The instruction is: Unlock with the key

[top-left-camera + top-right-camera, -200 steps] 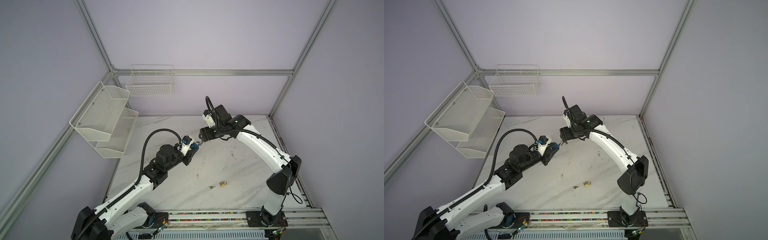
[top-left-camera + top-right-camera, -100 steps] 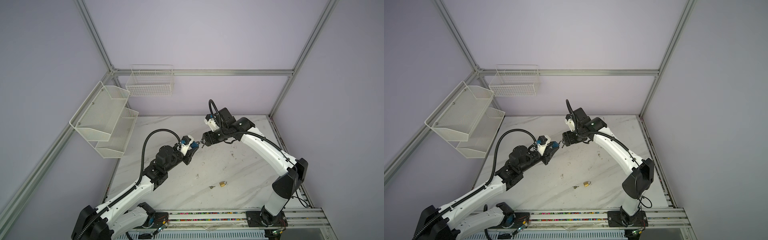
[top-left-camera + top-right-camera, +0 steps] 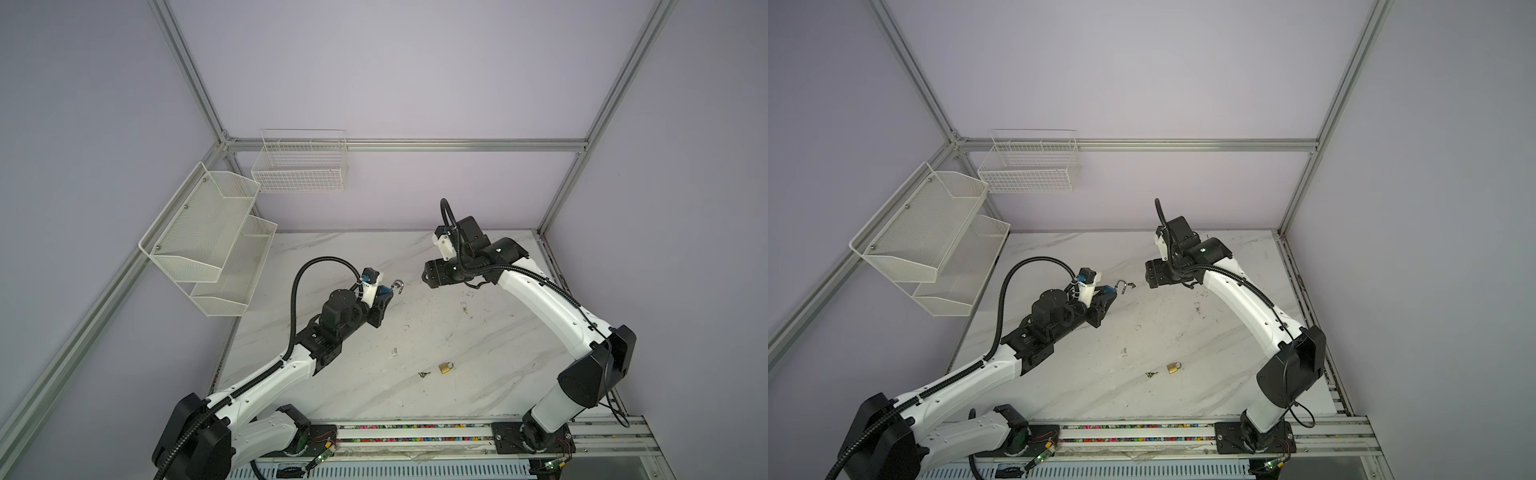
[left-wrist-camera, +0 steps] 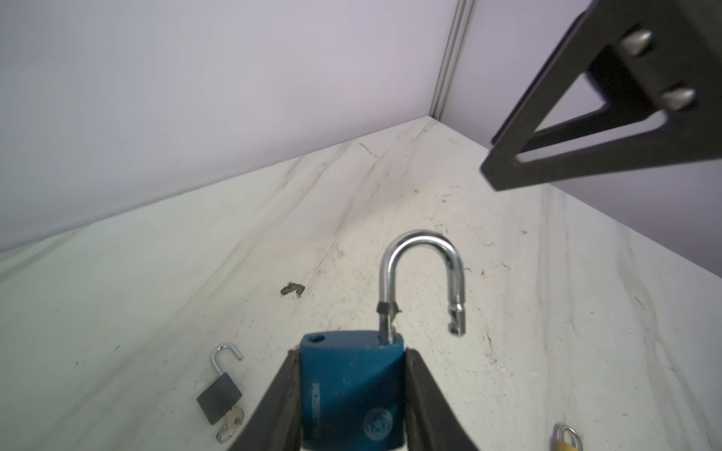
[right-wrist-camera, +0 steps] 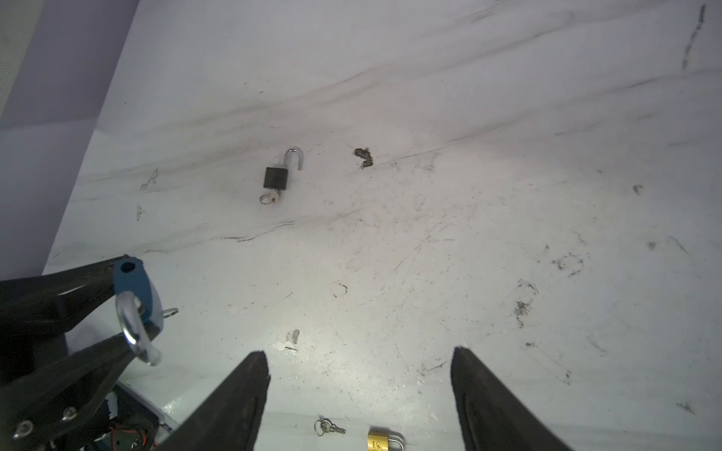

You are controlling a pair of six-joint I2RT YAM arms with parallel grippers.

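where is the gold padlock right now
In both top views the gold padlock lies on the marble table near its front edge, just right of a small loose key.

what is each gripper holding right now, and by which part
The left gripper holds the blue padlock by its body, fingers on either side, shackle open. The right gripper is open, holding nothing.

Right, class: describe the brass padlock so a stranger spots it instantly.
Start at the marble table, near the middle of its front edge. The brass padlock lies there beside a loose key. It alone is gold-coloured; the blue padlock and black padlock have open shackles.
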